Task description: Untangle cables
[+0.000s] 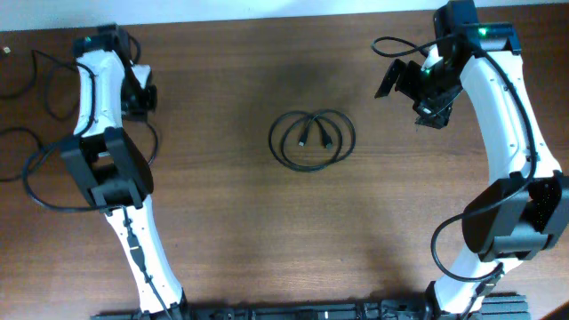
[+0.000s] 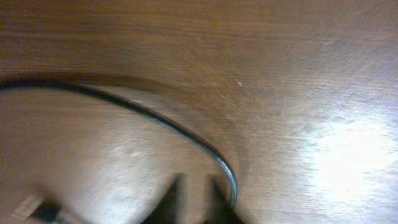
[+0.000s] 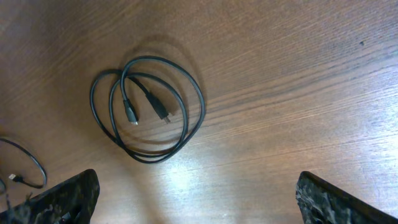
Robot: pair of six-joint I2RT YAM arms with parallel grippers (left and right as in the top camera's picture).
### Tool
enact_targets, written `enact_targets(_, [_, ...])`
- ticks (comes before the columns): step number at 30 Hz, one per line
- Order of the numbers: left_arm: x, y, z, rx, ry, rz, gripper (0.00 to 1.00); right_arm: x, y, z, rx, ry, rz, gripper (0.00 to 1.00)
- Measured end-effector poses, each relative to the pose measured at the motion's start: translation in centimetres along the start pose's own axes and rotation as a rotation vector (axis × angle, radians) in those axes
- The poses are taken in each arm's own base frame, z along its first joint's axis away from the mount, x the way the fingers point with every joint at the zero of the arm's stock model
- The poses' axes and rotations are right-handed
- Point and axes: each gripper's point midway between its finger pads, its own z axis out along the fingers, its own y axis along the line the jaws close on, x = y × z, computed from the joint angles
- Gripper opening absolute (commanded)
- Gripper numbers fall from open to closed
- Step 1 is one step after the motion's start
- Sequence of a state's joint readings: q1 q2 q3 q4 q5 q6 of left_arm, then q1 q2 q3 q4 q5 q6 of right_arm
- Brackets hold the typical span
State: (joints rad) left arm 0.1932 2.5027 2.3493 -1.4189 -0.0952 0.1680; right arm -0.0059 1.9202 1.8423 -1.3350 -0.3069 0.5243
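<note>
One cable [image 1: 311, 140] lies as a small black coil at the table's middle, its two plug ends inside the loop; the right wrist view shows it too [image 3: 146, 106]. Two loose black strands lie at the far left, one at the back [image 1: 44, 64] and one nearer [image 1: 34, 182]. My left gripper [image 1: 142, 93] is at the back left, low over the wood, its fingers [image 2: 194, 202] a narrow gap apart with nothing between them. A thin cable [image 2: 155, 121] arcs just beside them. My right gripper [image 1: 418, 89] hovers at the back right, wide open and empty [image 3: 196, 196].
The wooden table [image 1: 267, 240] fills the view. A strand end with a small plug [image 3: 28, 165] shows at the lower left of the right wrist view. A white scrap [image 1: 7, 52] lies at the far left edge.
</note>
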Motion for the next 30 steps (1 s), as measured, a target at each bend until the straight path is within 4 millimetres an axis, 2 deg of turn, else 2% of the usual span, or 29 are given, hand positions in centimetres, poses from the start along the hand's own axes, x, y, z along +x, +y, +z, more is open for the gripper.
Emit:
enact_targets(1, [-0.9,0.5,-1.5,-0.007,-0.047,-0.029,0.99,0.0,0.0,0.0,0.0,0.0,0.0,0.98])
enact_targets(3, [-2.5,2.3,-4.1,-0.027,-0.141,-0.15,0.99,0.0,0.0,0.0,0.0,0.0,0.0,0.98])
enact_targets(4, [-2.4,3.5,-4.5,-0.032,-0.151,-0.221,0.99,0.0,0.0,0.0,0.0,0.0,0.0,0.98])
enact_targets(6, [-0.1,6.4,-4.2,-0.031,-0.093,-0.407,0.99,0.0,0.0,0.0,0.0,0.0,0.0,0.98])
enact_targets(7, [2.5,8.7,-3.8,-0.04,-0.018,-0.546,0.99,0.0,0.0,0.0,0.0,-0.001,0.0,0.98])
enact_targets(11, [8.3,16.5,-3.1,-0.104,0.07,-0.892,0.99,0.0,0.0,0.0,0.0,-0.001,0.0,0.98])
enact_targets(12, [9.9,17.8,-2.8,-0.108,0.102,-0.949,0.99,0.0,0.0,0.0,0.0,-0.001,0.0,0.98])
enact_targets(14, [11.4,17.7,-2.4,-0.061,0.161,-0.949,0.99,0.0,0.0,0.0,0.0,0.0,0.0,0.98])
enact_targets(19, [10.0,15.2,-2.6,0.121,0.138,-0.866,0.99,0.0,0.0,0.0,0.0,-0.001,0.0,0.99])
enact_targets(20, [10.2,15.0,-3.2,0.129,0.132,-0.858,0.99,0.0,0.0,0.0,0.0,0.0,0.0,0.98])
enact_targets(24, [11.8,14.1,-8.4,0.121,0.02,-0.858,0.99,0.0,0.0,0.0,0.0,-0.001,0.0,0.98])
enact_targets(25, [11.8,14.1,-8.7,0.117,-0.019,-0.859,0.99,0.0,0.0,0.0,0.0,0.0,0.0,0.98])
enact_targets(26, [11.7,14.0,-7.6,0.115,-0.031,-0.858,1.0,0.0,0.0,0.0,0.0,0.0,0.0,0.98])
enact_targets(27, [11.9,13.5,-5.5,0.122,-0.001,-0.855,0.94,-0.1,0.0,0.0,-0.001,-0.002,-0.001,0.98])
enact_targets(29, [13.0,12.1,0.3,0.137,0.083,-0.85,0.84,0.0,0.0,0.0,0.0,0.0,0.0,0.98])
enact_targets(30, [12.8,11.9,2.1,0.138,0.069,-0.847,0.79,0.0,0.0,0.0,-0.001,-0.002,0.0,0.98])
